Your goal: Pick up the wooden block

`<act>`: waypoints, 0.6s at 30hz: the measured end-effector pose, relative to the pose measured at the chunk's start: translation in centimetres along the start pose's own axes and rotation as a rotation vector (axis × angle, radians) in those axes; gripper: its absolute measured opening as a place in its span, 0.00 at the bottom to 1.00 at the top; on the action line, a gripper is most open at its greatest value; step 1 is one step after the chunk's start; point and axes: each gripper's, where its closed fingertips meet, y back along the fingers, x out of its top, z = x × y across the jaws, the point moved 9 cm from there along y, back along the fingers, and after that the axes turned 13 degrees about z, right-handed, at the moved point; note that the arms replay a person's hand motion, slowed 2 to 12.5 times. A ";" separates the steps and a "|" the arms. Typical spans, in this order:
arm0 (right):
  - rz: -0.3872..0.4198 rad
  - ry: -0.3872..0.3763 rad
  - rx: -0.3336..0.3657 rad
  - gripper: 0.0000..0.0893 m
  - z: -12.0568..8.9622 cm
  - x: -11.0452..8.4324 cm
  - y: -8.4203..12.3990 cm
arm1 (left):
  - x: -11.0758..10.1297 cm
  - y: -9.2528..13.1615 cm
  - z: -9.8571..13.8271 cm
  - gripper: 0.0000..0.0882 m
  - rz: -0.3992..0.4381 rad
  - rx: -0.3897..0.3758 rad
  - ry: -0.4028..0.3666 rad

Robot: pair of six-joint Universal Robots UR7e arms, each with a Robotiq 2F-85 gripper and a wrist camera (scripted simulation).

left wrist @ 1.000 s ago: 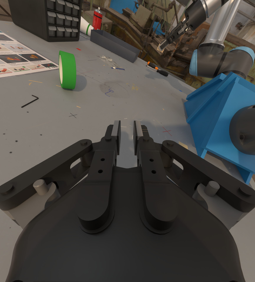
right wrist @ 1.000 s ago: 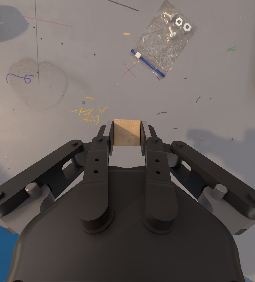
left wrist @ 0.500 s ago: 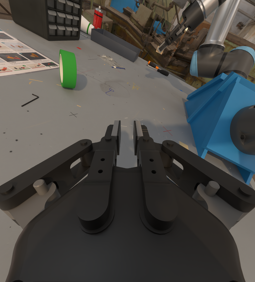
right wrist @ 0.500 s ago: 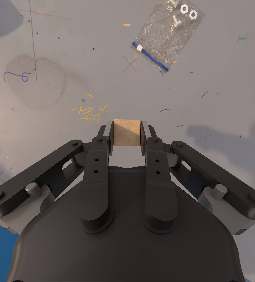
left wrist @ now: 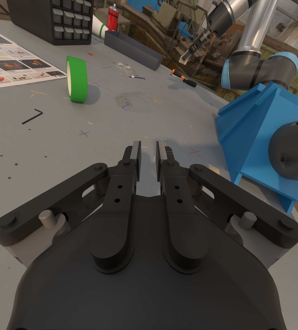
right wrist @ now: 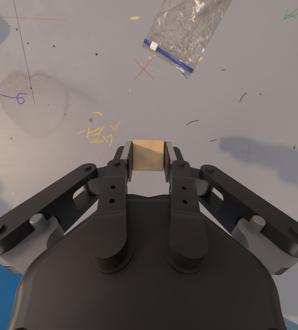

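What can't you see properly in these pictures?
- Wooden block, right wrist view: its side faces are covered by the right gripper fingers; its underside faces away.
- Clear bag, right wrist view: the top edge cuts it off.
- Drawer cabinet, left wrist view: cut off by the top edge.
- Left gripper: holds nothing.

Right claw [right wrist: 148,155] has sunk slightly toward the worktop [right wrist: 73,53], block [right wrist: 148,155] riding down with it. In the right wrist view the bag [right wrist: 182,34] slid toward the top edge, its nuts now cut off, and the worktop marks shifted with it. In the left wrist view the right claw [left wrist: 186,57] sits slightly lower and further left.
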 end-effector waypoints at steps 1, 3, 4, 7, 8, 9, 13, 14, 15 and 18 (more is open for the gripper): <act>-0.003 -0.005 -0.002 0.33 0.1 0.0 -0.1 | 0.0 0.0 0.0 0.17 -0.001 0.000 0.000; -0.007 -0.015 -0.006 0.33 0.2 0.0 -0.2 | 0.0 0.0 0.0 0.17 -0.005 0.000 0.000; -0.009 -0.019 -0.007 0.33 0.2 -0.1 -0.2 | -0.1 -0.1 0.0 0.17 -0.006 0.000 0.000; -0.015 -0.033 -0.009 0.33 0.4 -0.1 -0.4 | -0.1 -0.1 0.0 0.17 -0.011 -0.001 0.001; -0.017 -0.038 -0.010 0.33 0.4 -0.1 -0.5 | -0.1 -0.1 0.0 0.17 -0.012 -0.001 0.001; -0.019 -0.042 -0.011 0.33 0.5 -0.1 -0.5 | -0.1 -0.1 0.0 0.17 -0.013 -0.001 0.001; -0.026 -0.055 -0.014 0.33 0.7 -0.2 -0.8 | -0.1 -0.2 0.0 0.17 -0.014 -0.001 0.001; -0.027 -0.058 -0.015 0.33 0.7 -0.2 -0.8 | -0.1 -0.2 0.0 0.17 -0.014 -0.001 0.001; -0.028 -0.063 -0.016 0.33 0.7 -0.2 -0.9 | -0.1 -0.2 0.0 0.17 -0.014 -0.001 0.001; -0.034 -0.078 -0.021 0.33 0.9 -0.3 -1.1 | -0.1 -0.2 0.0 0.17 -0.014 -0.001 0.003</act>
